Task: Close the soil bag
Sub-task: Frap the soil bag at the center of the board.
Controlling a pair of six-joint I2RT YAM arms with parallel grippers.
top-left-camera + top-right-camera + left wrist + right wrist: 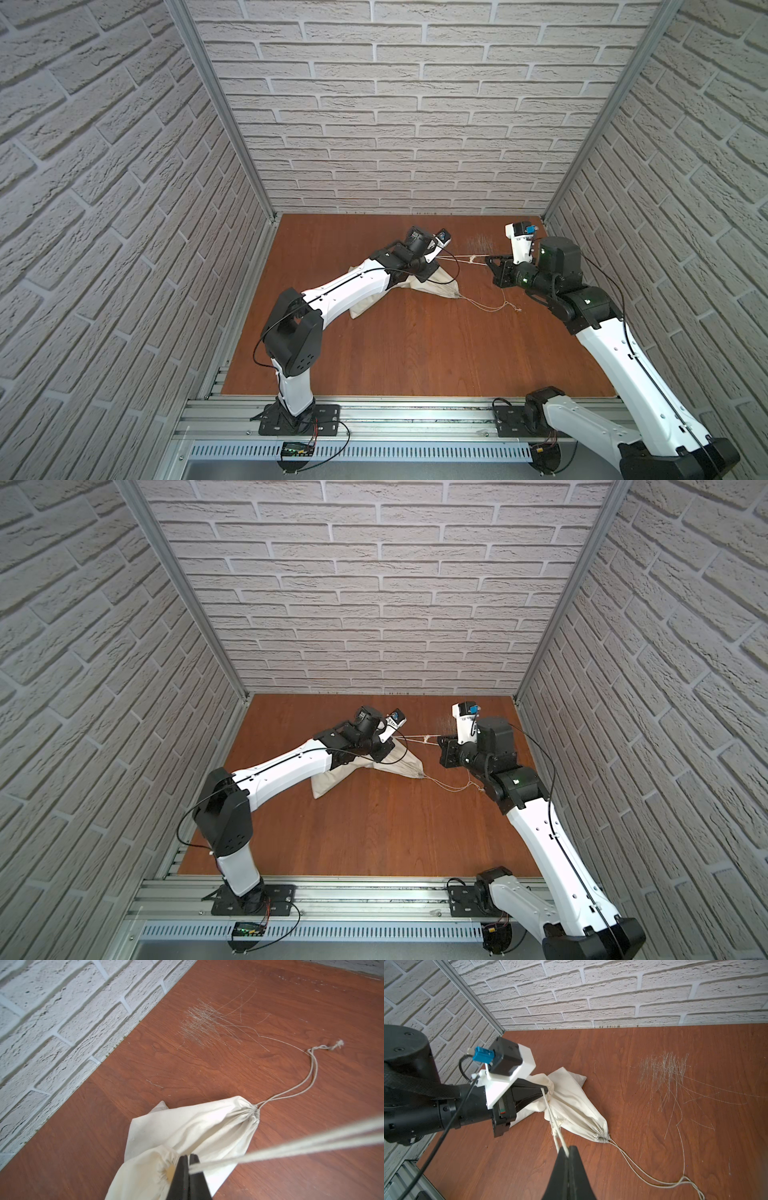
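The soil bag (436, 284) (399, 762) is a cream cloth sack lying crumpled on the brown table, partly under my left arm. My left gripper (434, 259) (188, 1157) (547, 1089) is shut on the drawstring cord right at the bag's gathered mouth (166, 1165). That cord (461, 259) (552, 1118) runs taut to my right gripper (488, 259) (568, 1150), which is shut on it just past a knot. A second gathered corner (254, 1111) trails a slack pair of cords (643, 1176) ending in a frayed knot (337, 1044).
A patch of pale scratches (478, 241) (205, 1024) marks the table (415, 353) near the back. Brick-pattern walls close in the back and both sides. An aluminium rail (415, 415) with both arm bases runs along the front edge.
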